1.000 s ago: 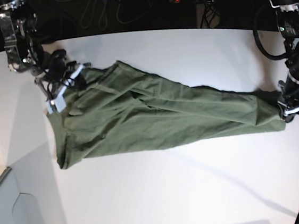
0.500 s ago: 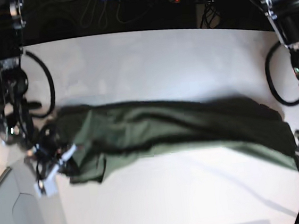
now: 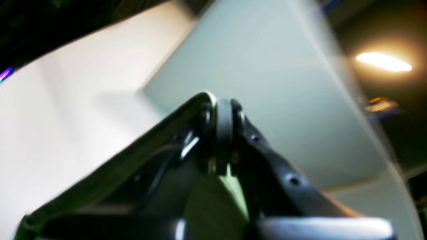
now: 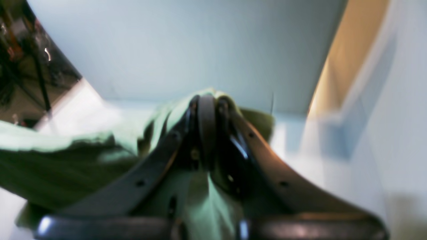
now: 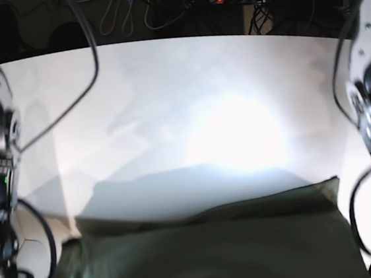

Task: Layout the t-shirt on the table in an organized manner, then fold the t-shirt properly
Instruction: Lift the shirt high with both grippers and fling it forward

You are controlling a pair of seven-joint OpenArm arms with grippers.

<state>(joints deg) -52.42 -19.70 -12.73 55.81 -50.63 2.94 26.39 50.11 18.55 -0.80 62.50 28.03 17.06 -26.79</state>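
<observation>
1. The t-shirt (image 5: 210, 249) hangs as a wide green sheet across the near side of the table (image 5: 181, 99), its upper edge running side to side, so its long axis goes from one arm to the other. From the shadow under it I judge it lifted clear of the table's near part, though contact lower down is out of view.

2. The right gripper (image 4: 206, 106) is pinched tight on a bunch of green cloth, which wraps around and behind its tips. The left gripper (image 3: 222, 116) has its jaws pressed together too, with a sliver of green showing between the fingers below the tips, so it seems to hold a thin edge.

3. Neither arm is nearer: each holds an opposite end, so laying it flat turns on lowering both evenly toward the table's middle, I'd say.

4. Only the base view shows the shirt's upper edge from side to side and the bare table beyond it; both grippers are out of its frame. Only the blurred wrist views show the clamped tips.
</observation>
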